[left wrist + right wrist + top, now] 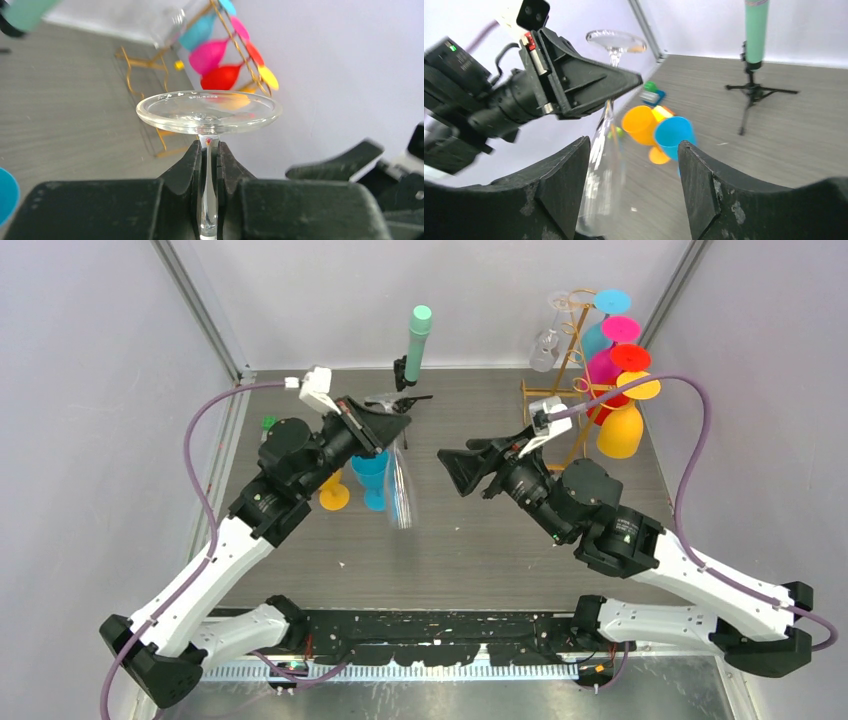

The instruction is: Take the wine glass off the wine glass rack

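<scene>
1. Now the left claw (pixel 209 159) is clamped on the stem (pixel 209 200) of the clear wine glass (pixel 398 490), its pads pressing from both sides just under the foot (pixel 209 111).
2. The glass hangs upside down, with the foot above this claw and the bowl (pixel 604 190) below it. It appears to be lifted off the tabletop (pixel 480 560).
3. I judge the glass to be light, stiff, slick and brittle. The thin stem is the sensible hold, gripped firmly rather than hard. A pinch on the bowl would likely slip or crack it.
4. Facing it, the right claw (pixel 631 192) has its fingers spread wide and holds nothing. The bowl hangs just ahead of its opening.
5. Beneath and beside the left claw, an orange glass (pixel 335 495) and a blue glass (pixel 372 475) sit on the tabletop.
6. Farthest out, the wine glass rack (pixel 145 63) stands well beyond the left claw, and coloured glasses (pixel 615 365) hang from it. The held glass is well apart from the rack, so the removal looks done.
</scene>
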`<state>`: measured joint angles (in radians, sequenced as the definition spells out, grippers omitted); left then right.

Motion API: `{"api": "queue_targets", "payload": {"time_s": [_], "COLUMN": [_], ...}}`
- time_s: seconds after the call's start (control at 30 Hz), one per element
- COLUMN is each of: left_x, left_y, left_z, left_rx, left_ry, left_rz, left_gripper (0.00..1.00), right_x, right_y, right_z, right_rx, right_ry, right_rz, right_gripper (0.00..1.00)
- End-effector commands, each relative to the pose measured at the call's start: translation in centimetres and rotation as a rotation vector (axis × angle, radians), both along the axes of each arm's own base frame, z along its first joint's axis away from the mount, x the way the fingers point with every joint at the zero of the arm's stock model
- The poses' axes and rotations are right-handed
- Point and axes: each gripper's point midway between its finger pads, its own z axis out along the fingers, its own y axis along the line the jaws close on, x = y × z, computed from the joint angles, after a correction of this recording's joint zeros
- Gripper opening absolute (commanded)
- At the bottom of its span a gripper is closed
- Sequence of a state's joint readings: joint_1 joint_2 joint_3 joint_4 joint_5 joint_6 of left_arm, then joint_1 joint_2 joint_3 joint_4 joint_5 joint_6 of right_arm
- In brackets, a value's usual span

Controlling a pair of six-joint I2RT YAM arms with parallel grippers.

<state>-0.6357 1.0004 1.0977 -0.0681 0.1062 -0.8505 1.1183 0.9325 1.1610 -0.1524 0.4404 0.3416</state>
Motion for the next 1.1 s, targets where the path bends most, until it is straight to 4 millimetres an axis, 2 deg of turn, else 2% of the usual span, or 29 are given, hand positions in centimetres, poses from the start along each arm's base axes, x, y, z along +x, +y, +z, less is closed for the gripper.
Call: {"api": "queue_targets", "payload": {"time_s": [0.0, 0.17, 0.37, 0.57, 0.83, 1.07], "left_x": [2.4, 3.3, 3.8, 4.2, 4.5, 4.5], "left_y": [4.7, 7.5, 9.7, 10.9, 10.8, 10.1], "left_z": [7.2, 9.2, 10.8, 11.1, 10.7, 10.4], "left_rx": [-0.191, -0.329, -0.412, -0.474, -0.52, -0.568], "left_ry": [-0.187, -0.243, -0.28, -0.244, -0.199, -0.155], "left_rz": [0.295, 0.444, 0.556, 0.615, 0.619, 0.575], "left_gripper": [0.0, 0.0, 0.0, 0.0, 0.0, 0.0], "right_x": [-1.2, -1.3, -1.0, -0.4, -0.3, -0.1], "right_y": [0.4, 1.4, 2.7, 3.7, 4.9, 5.7], "right_z": [4.0, 4.0, 3.1, 2.0, 2.3, 2.6], "right_rx": [0.461, 0.684, 0.79, 0.812, 0.816, 0.836], "right_ry": [0.135, 0.275, 0.356, 0.42, 0.431, 0.429], "right_rz": [0.058, 0.107, 0.134, 0.119, 0.143, 0.158], "right_gripper": [0.7, 0.7, 0.69, 0.64, 0.54, 0.52]}}
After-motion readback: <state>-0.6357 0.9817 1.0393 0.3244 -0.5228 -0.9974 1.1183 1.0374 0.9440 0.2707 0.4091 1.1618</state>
